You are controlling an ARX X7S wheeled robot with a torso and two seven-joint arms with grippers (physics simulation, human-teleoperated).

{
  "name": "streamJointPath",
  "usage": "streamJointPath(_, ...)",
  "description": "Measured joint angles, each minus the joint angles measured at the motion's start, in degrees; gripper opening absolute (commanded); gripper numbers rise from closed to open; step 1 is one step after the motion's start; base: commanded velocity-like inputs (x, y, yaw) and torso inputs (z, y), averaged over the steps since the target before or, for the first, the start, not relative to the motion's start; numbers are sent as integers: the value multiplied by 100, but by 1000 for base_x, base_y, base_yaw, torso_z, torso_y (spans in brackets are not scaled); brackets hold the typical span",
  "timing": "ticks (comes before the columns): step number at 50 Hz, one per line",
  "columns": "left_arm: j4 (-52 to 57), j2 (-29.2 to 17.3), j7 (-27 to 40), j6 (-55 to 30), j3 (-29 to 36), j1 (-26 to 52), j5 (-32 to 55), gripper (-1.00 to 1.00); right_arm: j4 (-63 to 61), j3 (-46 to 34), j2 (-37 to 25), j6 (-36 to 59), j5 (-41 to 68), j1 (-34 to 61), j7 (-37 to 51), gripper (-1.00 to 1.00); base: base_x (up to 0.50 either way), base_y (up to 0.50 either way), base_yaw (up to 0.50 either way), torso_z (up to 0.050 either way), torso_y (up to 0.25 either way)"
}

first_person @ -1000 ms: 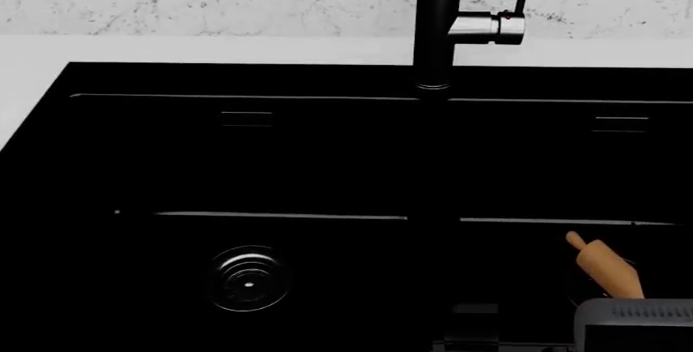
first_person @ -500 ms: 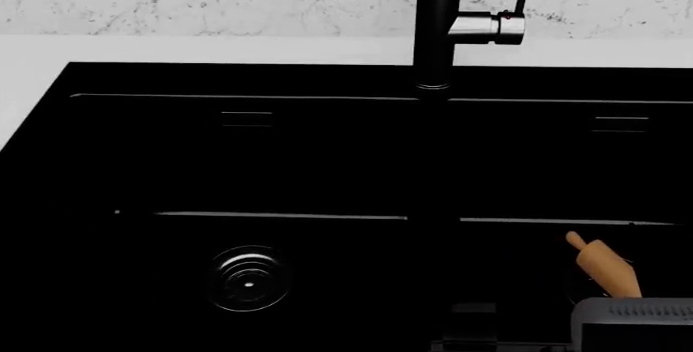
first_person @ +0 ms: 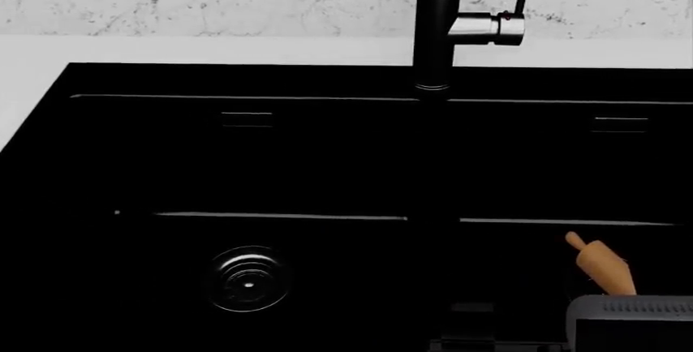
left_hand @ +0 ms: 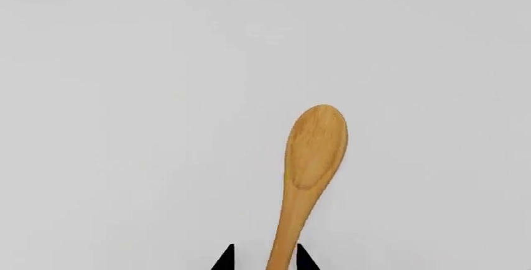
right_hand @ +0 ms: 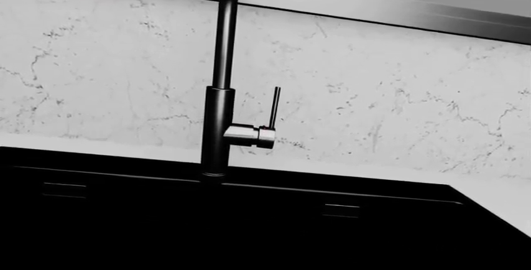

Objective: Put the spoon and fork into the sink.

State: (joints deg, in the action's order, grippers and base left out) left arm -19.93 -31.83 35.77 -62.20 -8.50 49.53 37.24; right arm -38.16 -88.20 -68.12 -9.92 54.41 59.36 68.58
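Flat, even simulator light, sharp throughout; the black sink (first_person: 324,157) swallows detail, and shadows are barely visible.

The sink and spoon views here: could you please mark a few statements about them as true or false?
1. The spoon lies on a plain white surface, seen by the left wrist camera. True.
2. A rolling pin lies in the sink's right basin. True.
3. The spoon is already in the sink. False: it is over the white surface, between the left claw's fingertips.
4. The left basin holds a fork. False: only its drain shows there.
5. The faucet is black. True.
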Motion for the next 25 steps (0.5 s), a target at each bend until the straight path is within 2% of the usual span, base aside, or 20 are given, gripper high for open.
streamJointPath(18, 0, -56, -218, -12, 81, -7, -82, -100, -36, 46, -22, 19, 27, -6, 9, 100, 2, 1, 0, -2, 0)
streamJointPath(25, 406, 2, -219, -238, 69, -83, 248, -100, -49, 67, -25, 41, 37, 5, -1, 100, 0, 0, -1, 0, 0)
